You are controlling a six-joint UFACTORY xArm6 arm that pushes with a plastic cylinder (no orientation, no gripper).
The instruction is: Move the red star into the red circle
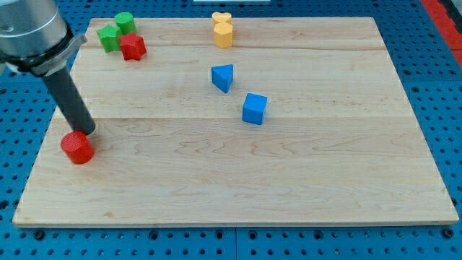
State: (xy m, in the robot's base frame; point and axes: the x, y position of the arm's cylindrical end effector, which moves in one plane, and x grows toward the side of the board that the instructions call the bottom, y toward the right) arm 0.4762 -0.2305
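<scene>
No jaws exist; the tip (88, 133) touches the red circle (76, 147) near the surface's (303, 188) left edge. The red star (133, 47), light and rigid, should slide if pushed from its top side.

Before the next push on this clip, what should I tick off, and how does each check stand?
1. My tip in view: ok.
2. My tip near the red star: not ok, it is beside the red circle.
3. Star free to push: not ok, green blocks crowd it.
4. Path from star to circle free of blocks: ok.
5. Circle on the board: ok, near the view's left edge.
</scene>
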